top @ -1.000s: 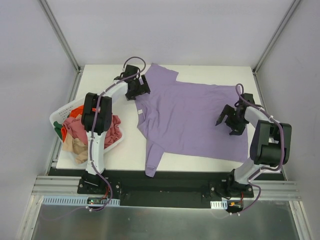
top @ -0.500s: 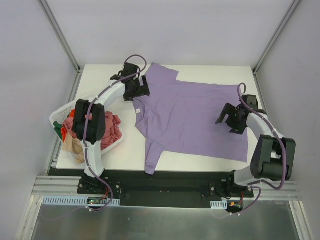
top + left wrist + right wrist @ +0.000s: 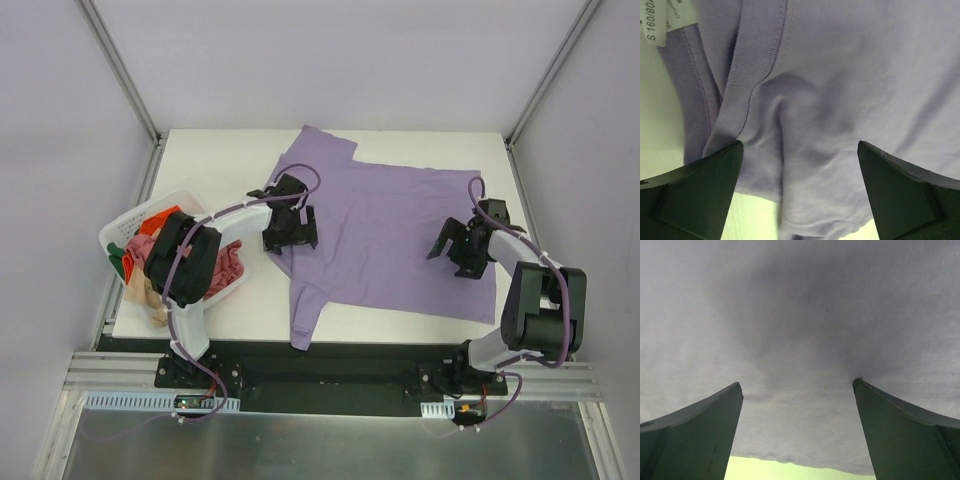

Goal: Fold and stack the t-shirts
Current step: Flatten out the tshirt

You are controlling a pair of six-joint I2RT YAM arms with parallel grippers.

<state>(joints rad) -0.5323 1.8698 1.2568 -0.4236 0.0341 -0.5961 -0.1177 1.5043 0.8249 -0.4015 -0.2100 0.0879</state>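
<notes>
Collar (image 3: 757, 55) of lavender t-shirt (image 3: 400, 230) points left, hem (image 3: 492, 290) right.

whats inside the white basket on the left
Crumpled together: a salmon pink shirt, an orange-red shirt and a beige shirt. The left arm covers the middle of the basket, so its bottom is hidden.

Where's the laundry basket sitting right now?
In the top view, the white laundry basket sits at the table's left edge, left of the spread lavender t-shirt, with the remaining t-shirts piled inside.
</notes>
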